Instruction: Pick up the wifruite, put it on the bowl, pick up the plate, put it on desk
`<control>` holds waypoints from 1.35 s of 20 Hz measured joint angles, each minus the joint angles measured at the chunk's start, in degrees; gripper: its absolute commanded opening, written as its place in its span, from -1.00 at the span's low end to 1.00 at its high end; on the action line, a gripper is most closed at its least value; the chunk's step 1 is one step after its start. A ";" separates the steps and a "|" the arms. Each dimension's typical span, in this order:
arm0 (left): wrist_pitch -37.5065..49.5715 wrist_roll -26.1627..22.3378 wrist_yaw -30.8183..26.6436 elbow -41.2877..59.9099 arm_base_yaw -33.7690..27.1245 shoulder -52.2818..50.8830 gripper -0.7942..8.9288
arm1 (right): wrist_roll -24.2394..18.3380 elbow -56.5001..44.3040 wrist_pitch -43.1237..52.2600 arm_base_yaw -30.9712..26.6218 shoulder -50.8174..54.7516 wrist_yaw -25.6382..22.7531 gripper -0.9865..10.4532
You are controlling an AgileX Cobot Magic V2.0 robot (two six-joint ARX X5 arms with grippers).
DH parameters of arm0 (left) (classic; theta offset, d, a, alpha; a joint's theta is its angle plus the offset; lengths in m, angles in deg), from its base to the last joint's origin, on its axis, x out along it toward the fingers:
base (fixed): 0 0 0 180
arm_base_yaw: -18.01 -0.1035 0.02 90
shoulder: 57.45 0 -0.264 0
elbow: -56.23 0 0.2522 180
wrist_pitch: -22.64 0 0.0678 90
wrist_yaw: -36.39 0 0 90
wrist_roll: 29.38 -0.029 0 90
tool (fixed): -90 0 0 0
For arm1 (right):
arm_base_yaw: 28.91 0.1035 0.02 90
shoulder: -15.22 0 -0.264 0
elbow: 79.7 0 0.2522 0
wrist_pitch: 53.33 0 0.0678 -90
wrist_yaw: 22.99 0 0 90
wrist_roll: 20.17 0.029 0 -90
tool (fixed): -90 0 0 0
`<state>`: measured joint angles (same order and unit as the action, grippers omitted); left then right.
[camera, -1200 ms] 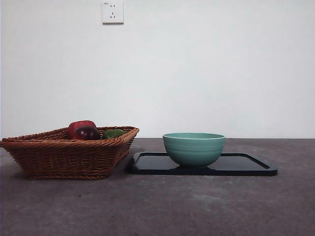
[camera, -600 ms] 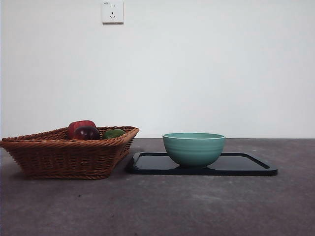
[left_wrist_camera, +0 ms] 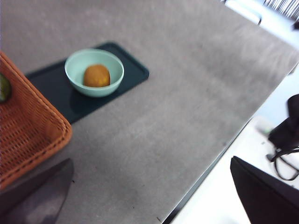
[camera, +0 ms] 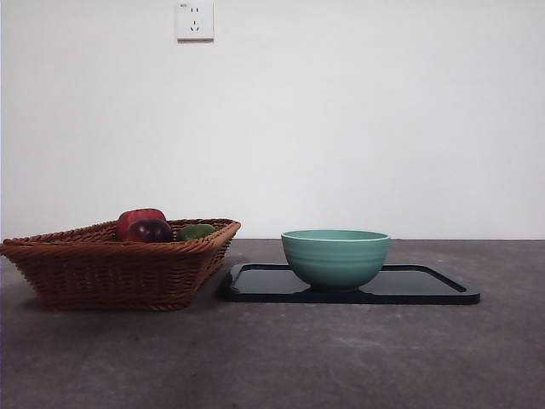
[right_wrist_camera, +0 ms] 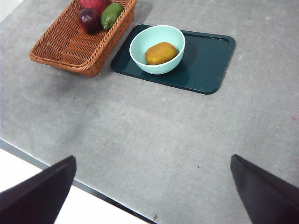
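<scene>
wifruite [right_wrist_camera: 160,53]: lies inside the bowl, a brownish-orange oval resting on the bowl's floor; hidden behind the bowl wall in the front view.
bowl [camera: 335,256]: teal-green, upright, standing on the tray toward the tray's basket-side end; seen from my right wrist it sits at about 12 o'clock, well apart from my jaws.
tray [right_wrist_camera: 210,60]: dark, flat, rectangular with rounded corners, resting on the desk just beside the basket; most of its surface at 3 o'clock of the bowl in the front view is bare.
basket [camera: 111,268]: brown wicker, at 9 o'clock of the bowl in the front view, its rim near the tray's edge.
red fruit [camera: 139,218]: in the basket, with a dark purple fruit [camera: 151,230] touching it in front.
green fruit [right_wrist_camera: 111,15]: in the basket, just beside the purple one, on the tray side.
desk [right_wrist_camera: 154,140]: grey, mottled, carrying basket and tray.
my left gripper [left_wrist_camera: 154,196]: high above the desk, jaws spread wide, holding nothing.
my right gripper [right_wrist_camera: 154,196]: high above the desk's near edge, jaws spread wide, holding nothing.
wall socket [camera: 194,20]: white, on the wall above the basket.
</scene>
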<state>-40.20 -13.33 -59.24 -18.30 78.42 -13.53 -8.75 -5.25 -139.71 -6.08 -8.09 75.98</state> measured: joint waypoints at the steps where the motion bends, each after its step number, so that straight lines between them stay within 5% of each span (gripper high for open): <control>1: 0.59 0.48 0.00 -0.35 0.00 3.28 0.51 | 0.00 0.02 0.00 0.00 0.00 0.00 0.15; 6: 1.29 1.36 0.00 -8.90 -1.33 20.90 0.51 | 0.00 0.00 0.00 0.00 0.00 0.00 0.15; 15: -6.34 -3.91 3.02 -35.45 -6.73 52.39 0.51 | 0.00 0.02 0.00 0.00 0.00 0.00 0.15; 27: -15.65 -10.73 8.76 -68.98 -16.39 82.18 0.51 | -0.11 0.00 0.00 0.00 0.00 0.00 0.15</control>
<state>-55.85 -24.06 -50.47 -87.28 62.02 68.65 -8.86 -5.25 -139.71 -6.08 -8.09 75.98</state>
